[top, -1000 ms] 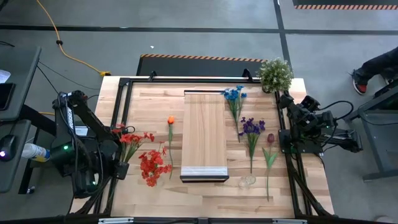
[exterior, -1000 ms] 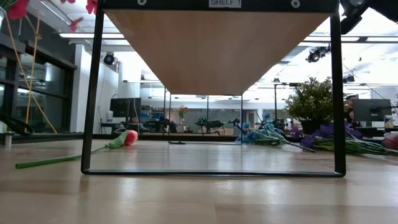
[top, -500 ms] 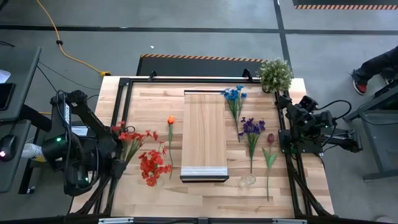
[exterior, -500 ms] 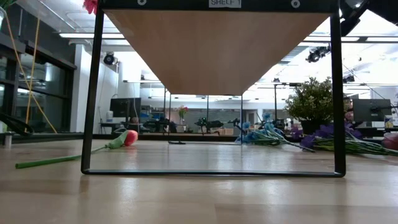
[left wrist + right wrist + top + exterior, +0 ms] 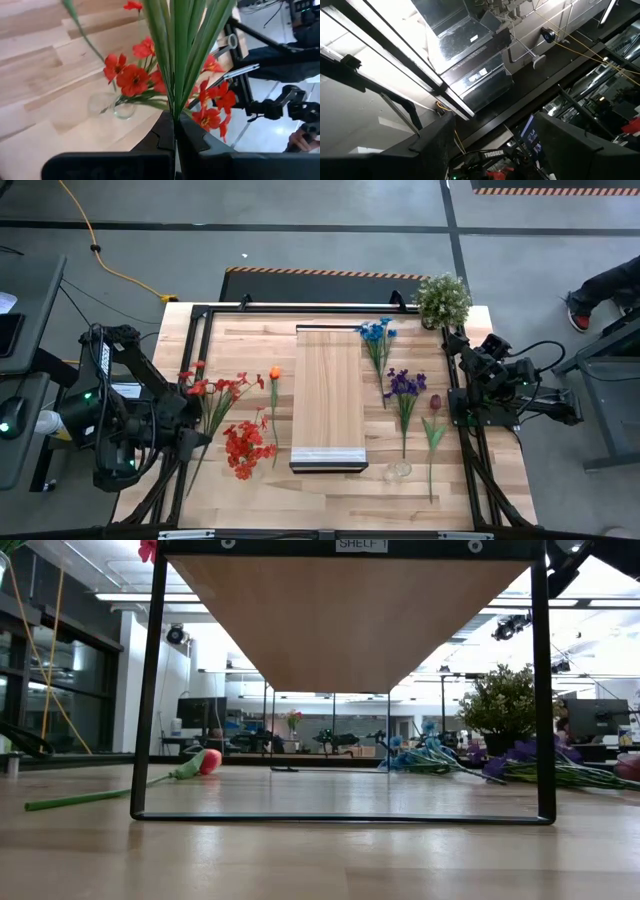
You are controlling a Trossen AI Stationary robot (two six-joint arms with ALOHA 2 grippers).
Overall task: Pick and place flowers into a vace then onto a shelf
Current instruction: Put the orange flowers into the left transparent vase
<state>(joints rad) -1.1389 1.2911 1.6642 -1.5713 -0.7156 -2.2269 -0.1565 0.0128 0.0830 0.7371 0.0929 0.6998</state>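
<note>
Red-headed flower spray (image 5: 212, 390), green stems pinched in left gripper (image 5: 190, 444), heads angled toward table's (image 5: 250, 500) far edge; right gripper (image 5: 462, 352) spread.

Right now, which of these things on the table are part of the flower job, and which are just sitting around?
Part of the job:
red flowers in left gripper
glass vase
shelf
orange, blue, purple flowers

Just lying about:
potted plant
yellow cable

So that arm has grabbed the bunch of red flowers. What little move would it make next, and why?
Probably carry them across toward the small glass vase near the shelf. The left gripper is shut on the red flowers, lifted off the table, and the vase stands empty to the right of the shelf. The right gripper waits at the table's edge.
</note>
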